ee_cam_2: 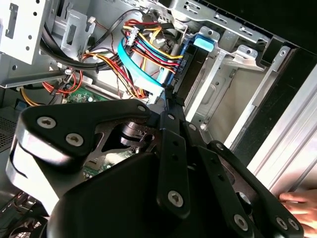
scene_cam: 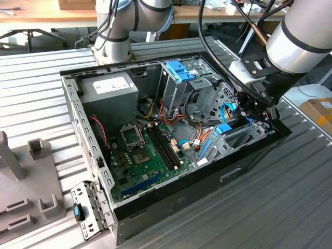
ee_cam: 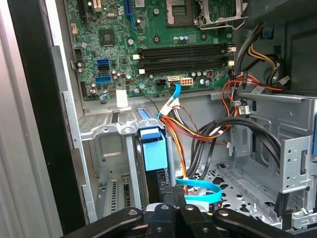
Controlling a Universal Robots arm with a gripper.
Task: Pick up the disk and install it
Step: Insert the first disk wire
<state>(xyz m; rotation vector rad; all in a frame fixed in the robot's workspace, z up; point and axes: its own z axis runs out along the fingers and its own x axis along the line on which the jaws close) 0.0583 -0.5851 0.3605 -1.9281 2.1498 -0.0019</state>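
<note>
Standing edge-up in the bay w/ blue bracket showing, disk [ee_cam: 151, 148] sits just below gripper [ee_cam: 170, 198]; jaws look nearly closed, grip unclear. Risk: nearby cables [ee_cam: 190, 134] snag, disk jams crooked.

Gripper [ee_cam_2: 168, 94] beside blue-bracketed disk [ee_cam_2: 190, 67]

White label on the power-supply box [scene_cam: 111, 85], print too small to read, no other legible text
</note>
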